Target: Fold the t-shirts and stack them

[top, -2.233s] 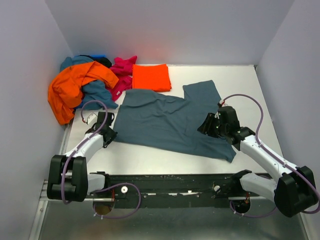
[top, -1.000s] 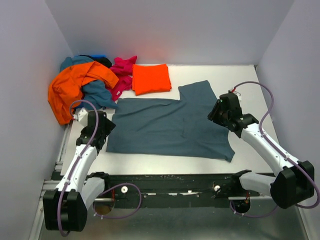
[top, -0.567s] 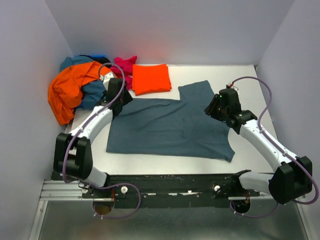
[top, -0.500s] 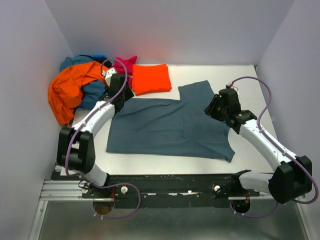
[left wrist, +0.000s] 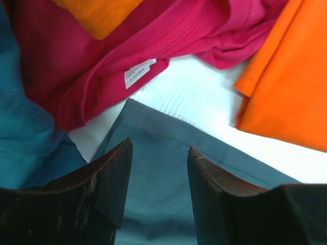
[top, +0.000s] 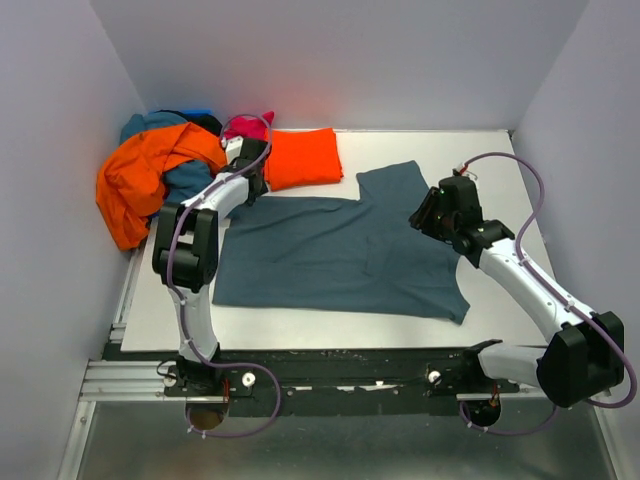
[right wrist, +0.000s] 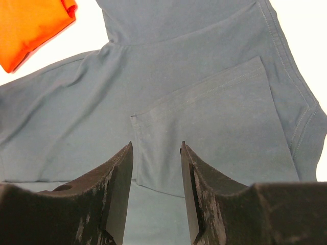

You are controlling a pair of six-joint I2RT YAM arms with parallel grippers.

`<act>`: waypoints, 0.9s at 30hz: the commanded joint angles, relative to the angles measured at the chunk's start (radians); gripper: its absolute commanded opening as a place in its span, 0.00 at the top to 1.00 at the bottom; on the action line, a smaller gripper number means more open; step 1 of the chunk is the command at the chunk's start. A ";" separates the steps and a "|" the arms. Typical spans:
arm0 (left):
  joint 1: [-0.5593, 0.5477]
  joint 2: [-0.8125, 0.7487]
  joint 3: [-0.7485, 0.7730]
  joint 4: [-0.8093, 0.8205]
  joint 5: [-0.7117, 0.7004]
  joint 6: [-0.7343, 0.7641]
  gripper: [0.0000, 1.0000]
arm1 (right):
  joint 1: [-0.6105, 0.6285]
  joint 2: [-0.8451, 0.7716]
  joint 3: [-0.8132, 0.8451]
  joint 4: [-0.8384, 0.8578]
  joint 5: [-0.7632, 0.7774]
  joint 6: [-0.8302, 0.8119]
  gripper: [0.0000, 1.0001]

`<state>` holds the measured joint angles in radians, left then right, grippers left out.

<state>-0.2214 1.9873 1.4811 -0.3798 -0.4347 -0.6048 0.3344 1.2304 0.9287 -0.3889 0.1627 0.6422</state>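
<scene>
A slate blue-grey t-shirt (top: 335, 250) lies flat mid-table, its right side folded inward. My left gripper (top: 251, 185) is open over the shirt's far left corner (left wrist: 153, 168), empty. My right gripper (top: 425, 215) is open well above the shirt's folded right part (right wrist: 204, 138), empty. A folded bright orange-red t-shirt (top: 300, 157) lies at the back; it also shows in the left wrist view (left wrist: 291, 81) and the right wrist view (right wrist: 30, 25). An orange t-shirt (top: 145, 180), a magenta pink one (top: 245, 128) and a teal one (top: 190, 180) are heaped at the back left.
The heap of shirts leans against the left wall (top: 60, 130). The white table (top: 490, 160) ends at a black rail (top: 340, 370) at the front. The right wall (top: 590, 130) stands close to my right arm.
My left arm has swung from the shirt's front left corner up to its far left corner. The blue-grey shirt was pulled flat. My right gripper moved slightly back and then held still.
</scene>
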 commanded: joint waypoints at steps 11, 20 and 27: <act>0.073 0.113 0.068 -0.048 0.017 0.019 0.56 | -0.012 0.003 -0.002 0.022 -0.028 -0.009 0.50; 0.091 0.133 0.094 -0.056 0.086 0.017 0.58 | -0.023 0.021 0.004 0.016 -0.020 -0.009 0.50; 0.106 0.148 0.090 -0.037 0.126 0.023 0.56 | -0.035 0.032 0.016 0.013 -0.032 -0.003 0.50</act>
<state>-0.1341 2.1227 1.5597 -0.4202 -0.3592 -0.5900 0.3073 1.2549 0.9287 -0.3840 0.1432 0.6426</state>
